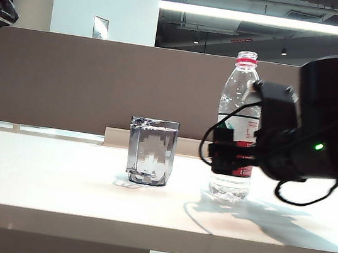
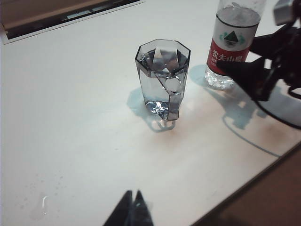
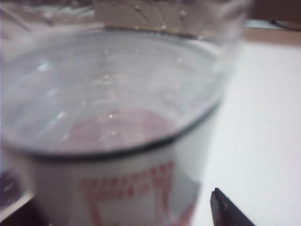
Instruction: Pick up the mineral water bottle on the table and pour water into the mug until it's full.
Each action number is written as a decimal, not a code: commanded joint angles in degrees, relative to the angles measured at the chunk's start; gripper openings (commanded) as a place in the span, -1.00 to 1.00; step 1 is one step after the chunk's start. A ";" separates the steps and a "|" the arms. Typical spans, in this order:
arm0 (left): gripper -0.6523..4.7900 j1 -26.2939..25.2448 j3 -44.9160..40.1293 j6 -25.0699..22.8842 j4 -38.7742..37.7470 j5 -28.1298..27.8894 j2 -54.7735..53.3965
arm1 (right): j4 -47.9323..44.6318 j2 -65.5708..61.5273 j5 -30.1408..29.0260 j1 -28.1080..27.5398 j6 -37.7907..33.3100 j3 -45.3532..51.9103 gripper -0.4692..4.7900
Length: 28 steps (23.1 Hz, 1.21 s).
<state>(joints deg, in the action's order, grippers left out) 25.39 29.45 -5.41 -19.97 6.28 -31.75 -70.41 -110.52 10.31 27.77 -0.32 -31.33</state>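
The bottle [image 1: 237,127] stands upright on the white surface [image 1: 52,185], cap off, red neck ring at the top, its label facing my left wrist camera [image 2: 230,44]. It is only partly filled; in my right wrist view [image 3: 117,127] the blurred clear wall and the label's top edge fill nearly the whole frame.

My right gripper [image 1: 222,150] is at the bottle's label height, right against it on the side nearer the exterior camera. One dark fingertip [image 3: 225,209] shows off to the side of the bottle, clear of its wall, so my right jaws look spread and not pressing on it; the other finger I cannot see.

The mug [image 1: 150,151] stands upright just beside the bottle, apart from it, with water in it [image 2: 162,70].

My left gripper [image 2: 133,209] hangs above bare surface, well short of the mug, its two tips pressed together, nothing between them.
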 commanded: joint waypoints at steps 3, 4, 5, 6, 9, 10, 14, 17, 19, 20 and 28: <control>-0.78 0.04 0.17 -0.15 0.74 0.20 0.04 | -1.46 7.19 0.26 0.11 3.69 6.91 1.00; -0.78 0.04 0.17 -0.15 0.74 0.17 0.04 | -1.46 8.35 0.26 0.11 3.67 8.17 1.00; -0.78 0.04 0.17 -0.15 0.74 0.17 0.07 | -1.49 9.57 0.26 0.11 3.65 9.57 1.00; -0.78 0.04 0.17 -0.15 0.74 0.17 0.07 | -1.49 11.08 0.24 0.11 3.56 11.26 1.00; -0.78 0.04 0.17 -0.15 0.72 0.17 0.04 | -2.08 17.40 0.28 0.11 3.54 17.66 0.34; -0.78 0.04 0.17 -0.15 0.74 0.17 0.04 | -2.82 19.41 0.31 0.11 3.52 19.50 0.14; -0.78 0.04 0.17 -0.15 0.74 0.17 0.04 | -5.14 28.06 0.26 0.11 3.50 25.88 -0.85; -0.78 0.04 0.17 -0.15 0.74 0.17 0.04 | -4.79 32.00 0.26 0.11 3.30 27.98 -0.84; -0.78 0.04 0.17 -0.15 0.74 0.17 0.04 | -4.20 34.36 0.28 0.11 3.30 29.16 -0.84; -0.78 0.04 0.17 -0.15 0.74 0.17 0.04 | -3.08 35.91 0.26 0.11 3.30 29.64 -0.84; -0.78 0.04 0.17 -0.15 0.74 0.17 0.04 | 14.10 49.24 0.26 0.11 3.30 30.16 -0.84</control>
<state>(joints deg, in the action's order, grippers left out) 25.39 29.45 -5.41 -19.97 6.28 -31.75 -59.99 -62.74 10.44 27.77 3.05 -1.06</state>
